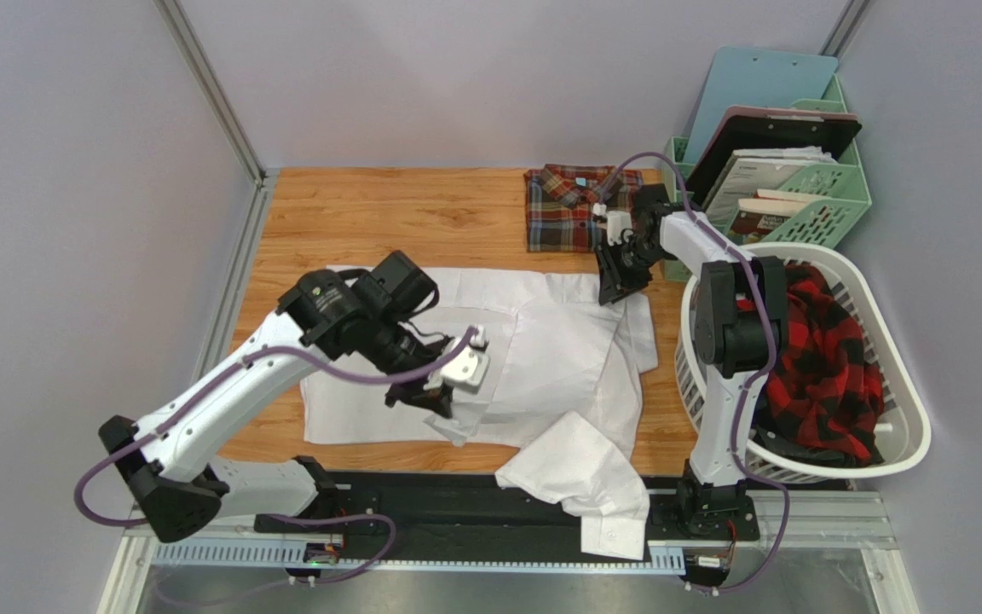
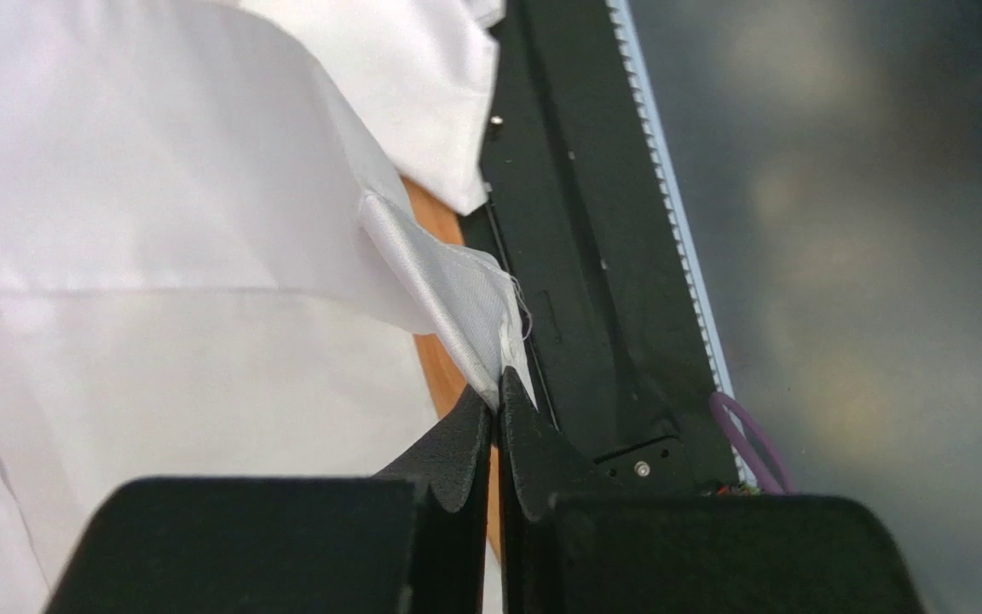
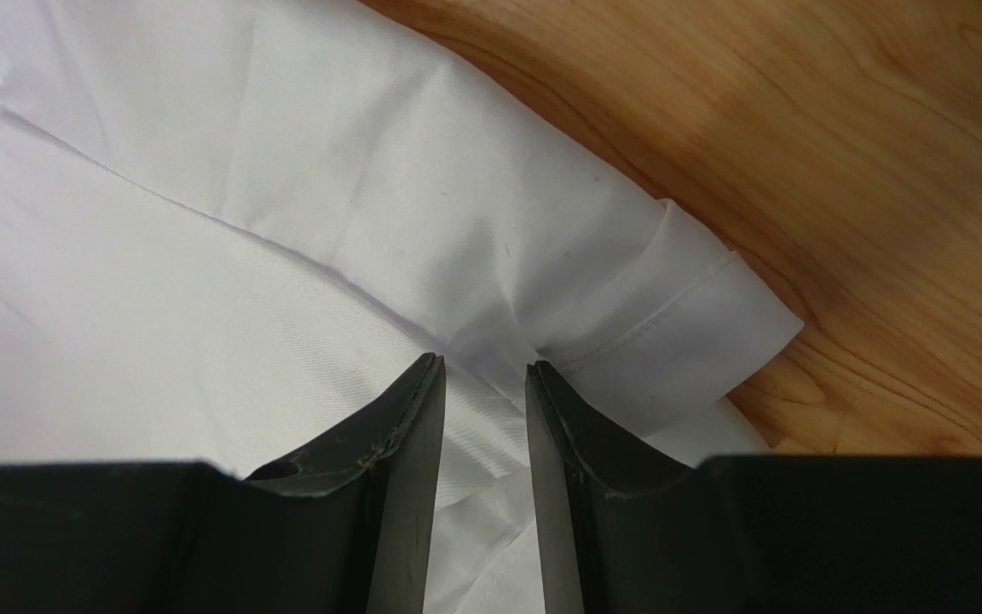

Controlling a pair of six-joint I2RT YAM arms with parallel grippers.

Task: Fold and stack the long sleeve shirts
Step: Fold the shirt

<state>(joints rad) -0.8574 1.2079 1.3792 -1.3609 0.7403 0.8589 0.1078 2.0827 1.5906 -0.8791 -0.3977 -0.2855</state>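
Apparently, white basket (image 1: 915, 429) holds a red-black checked shirt (image 1: 829, 365).

We reach our left arm (image 1: 227, 390) from its base out over the near-left part of the white shirt (image 1: 547, 339), elbow raised and wrist turned down toward the shirt's near edge. The left gripper (image 2: 499, 416) is clamped tight on a thin fold of that edge, fingertips pressed together. Our right arm (image 1: 710, 429) stands upright beside the shirt's right side, forearm angled to its far right corner. There the right gripper (image 3: 481, 374) points down, jaws narrowly parted, and holds nothing yet.
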